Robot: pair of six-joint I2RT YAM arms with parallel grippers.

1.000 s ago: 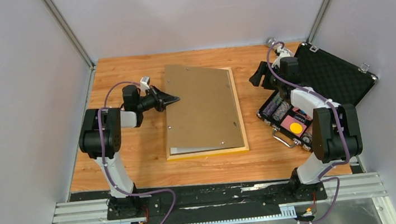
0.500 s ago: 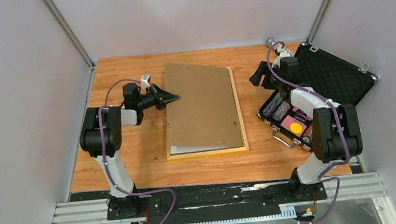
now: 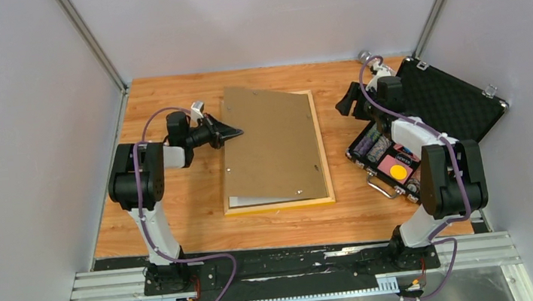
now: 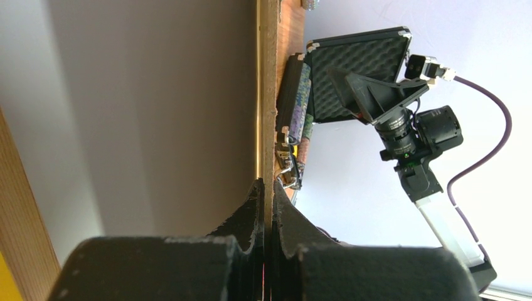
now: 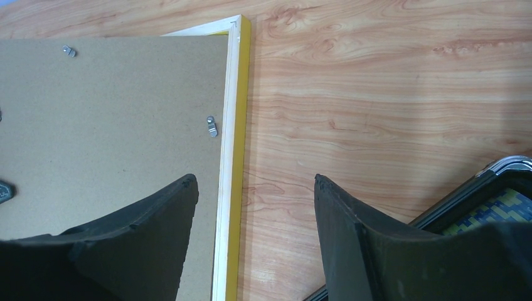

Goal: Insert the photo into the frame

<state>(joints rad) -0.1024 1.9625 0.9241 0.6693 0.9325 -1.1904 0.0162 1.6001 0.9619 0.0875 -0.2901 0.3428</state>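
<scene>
Yellow frame, plain brown backing board, black dimple-textured case; orange wood-grain table

Even, diffuse overhead lighting; the top view is sharp, with faint soft shadows on the table. Left wrist view: backing board shaded at centre, wall at right overexposed, left gripper blurred. Right wrist view: wood grain crisp, right gripper soft-edged.
</scene>
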